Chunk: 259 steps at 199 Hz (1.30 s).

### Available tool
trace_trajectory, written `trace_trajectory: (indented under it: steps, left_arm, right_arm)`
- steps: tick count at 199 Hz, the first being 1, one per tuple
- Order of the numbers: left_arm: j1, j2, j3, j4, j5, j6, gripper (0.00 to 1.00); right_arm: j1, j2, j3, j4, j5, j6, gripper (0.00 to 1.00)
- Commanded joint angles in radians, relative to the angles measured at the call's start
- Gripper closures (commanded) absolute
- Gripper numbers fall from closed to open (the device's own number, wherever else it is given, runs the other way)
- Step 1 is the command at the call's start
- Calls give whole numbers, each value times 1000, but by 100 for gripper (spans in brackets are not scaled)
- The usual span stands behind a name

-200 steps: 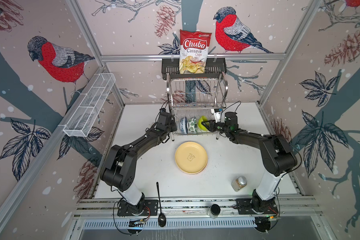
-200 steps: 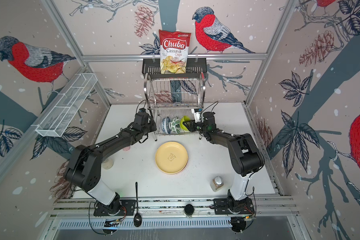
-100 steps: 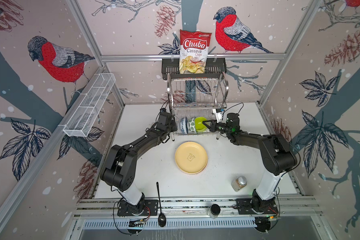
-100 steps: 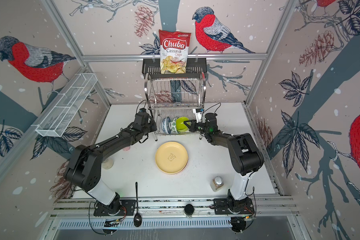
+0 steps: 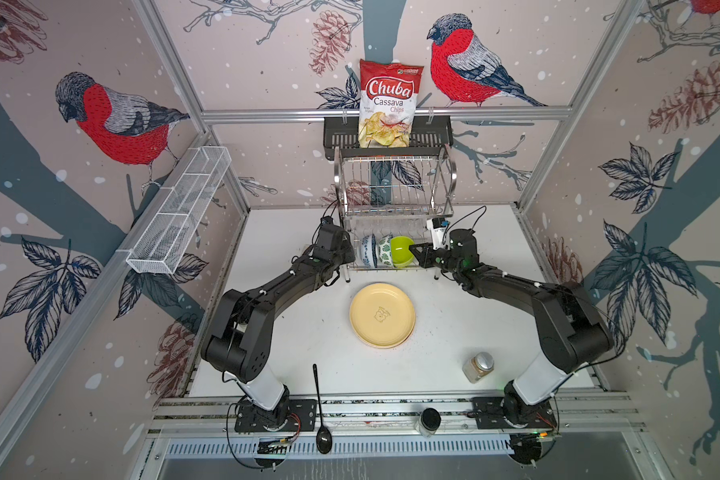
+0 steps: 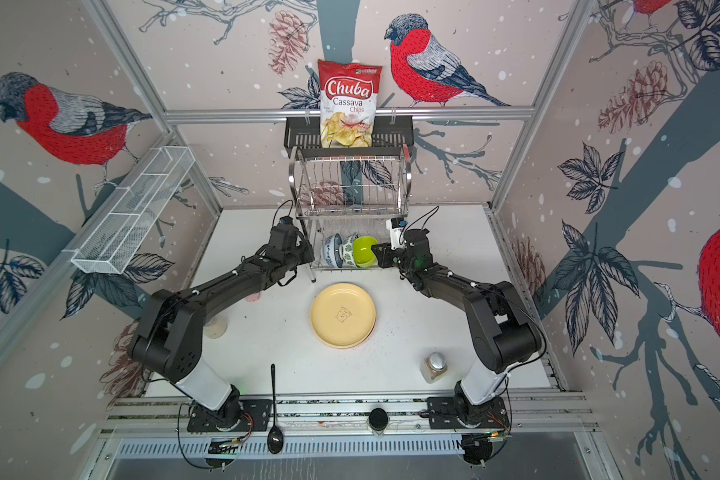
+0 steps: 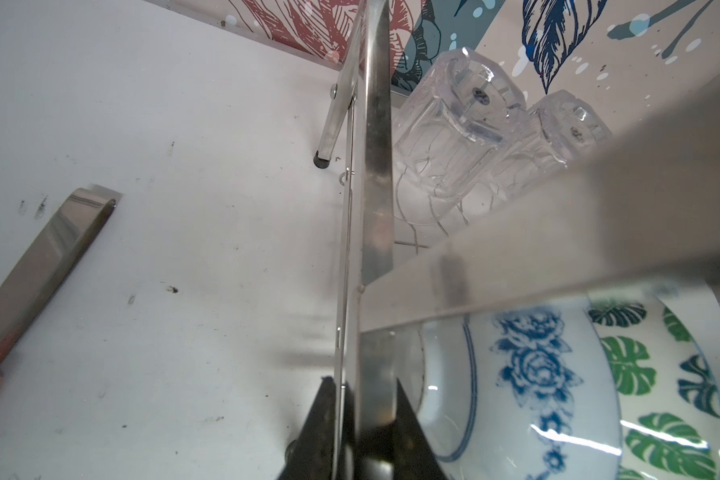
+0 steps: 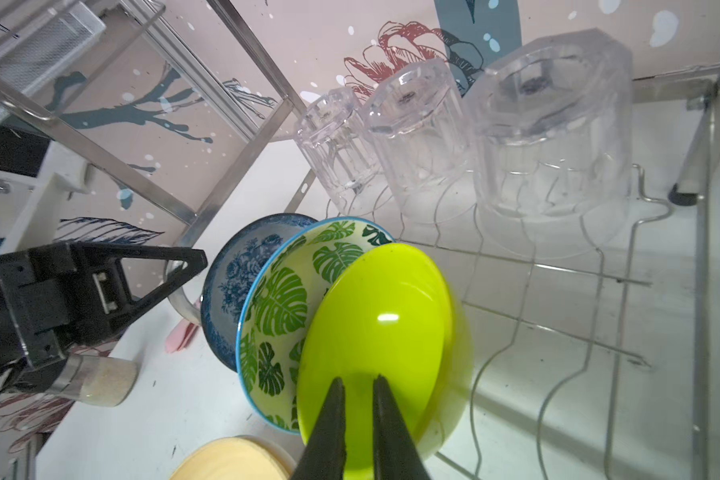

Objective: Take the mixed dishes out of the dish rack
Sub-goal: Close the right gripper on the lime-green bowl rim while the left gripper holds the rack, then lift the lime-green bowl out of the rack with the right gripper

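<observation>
Lime bowl [image 8: 383, 332]; green-leaf bowl [image 8: 279, 307]; blue-floral bowl [image 8: 233, 274]; yellow plate [image 5: 382, 315].

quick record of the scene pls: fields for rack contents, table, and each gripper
rack lower tier: blue-white bowl, leaf bowl and lime bowl on edge; three clear tumblers upside down behind them
rack upper tier: no dishes seen
table: yellow plate, spice jar
left gripper: shut on the dish rack side frame
right gripper: jaws nearly together at the lime bowl, grip unclear
</observation>
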<state>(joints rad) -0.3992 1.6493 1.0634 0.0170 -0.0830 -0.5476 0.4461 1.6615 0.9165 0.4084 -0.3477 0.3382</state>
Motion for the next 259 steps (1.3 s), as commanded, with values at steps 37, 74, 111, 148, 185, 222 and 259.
trace_trajectory:
  steps: [37,74,111,148,185,222,259]
  left_arm:
    - [3,2,-16,-75,-29,-82,89]
    - [3,3,-17,-72,-23,-84,89]
    - [3,4,-19,-72,-22,-84,89]
    - [3,4,-20,-72,-20,-84,89]
    - [3,9,-19,-69,-20,-83,89]
    - [3,12,-22,-68,-20,-83,89]
    - [3,10,-24,-67,-21,-83,89]
  right_arm:
    - [82,25,105,-242,419,-36,56]
    - [102,92,170,-279,498,18,48]
    - [108,171,254,-337,542,55,48]
    - [99,215,281,-359,489,91,64]
    - [83,216,256,-331,430,127,83]
    - [47,190,206,-271,353,173,96]
    - [26,134,145,-196,291,206,100]
